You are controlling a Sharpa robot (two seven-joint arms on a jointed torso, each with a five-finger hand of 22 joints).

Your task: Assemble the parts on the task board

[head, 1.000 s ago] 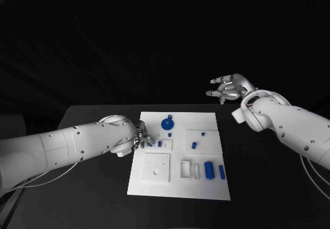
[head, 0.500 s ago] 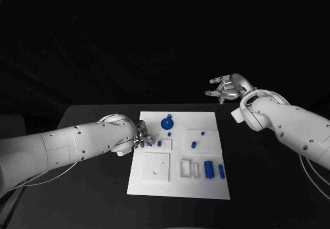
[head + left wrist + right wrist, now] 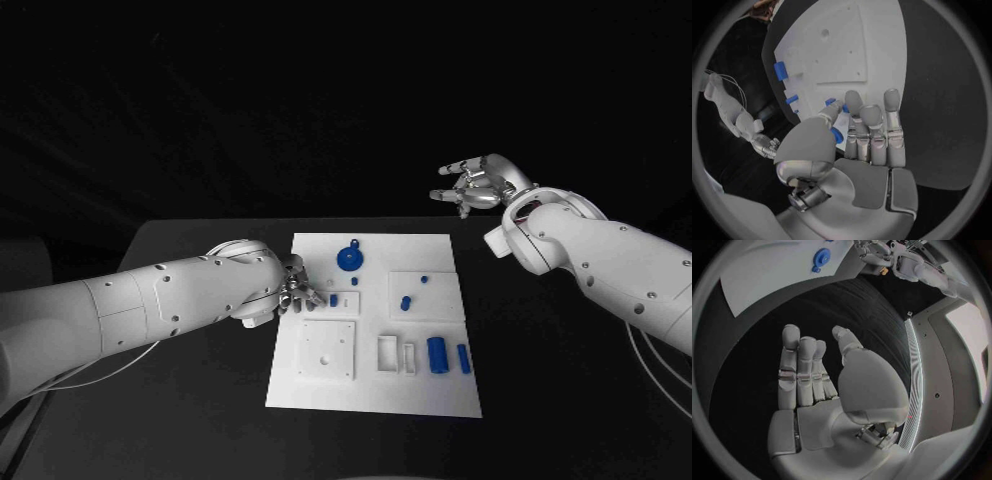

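Where the head view looks down on the black table [image 3: 188, 400], we see the white task board [image 3: 378, 390] lying in its middle, with the left hand [image 3: 299, 287] at the board's left edge and mostly hidden behind its own white arm. The left wrist view tells us more: that hand [image 3: 861, 135] pinches a small blue part [image 3: 837, 135] between thumb and a finger, its other fingers stretched out over the board's rim. From above we make out a round blue part [image 3: 351, 259] near the board's far end, small blue pegs [image 3: 407, 304] at mid-board and two blue cylinders [image 3: 437, 356] lying flat near the front. The right hand [image 3: 476, 186] hangs beyond the table's far right corner; its wrist view shows its fingers [image 3: 801, 370] straight, apart and holding nothing.
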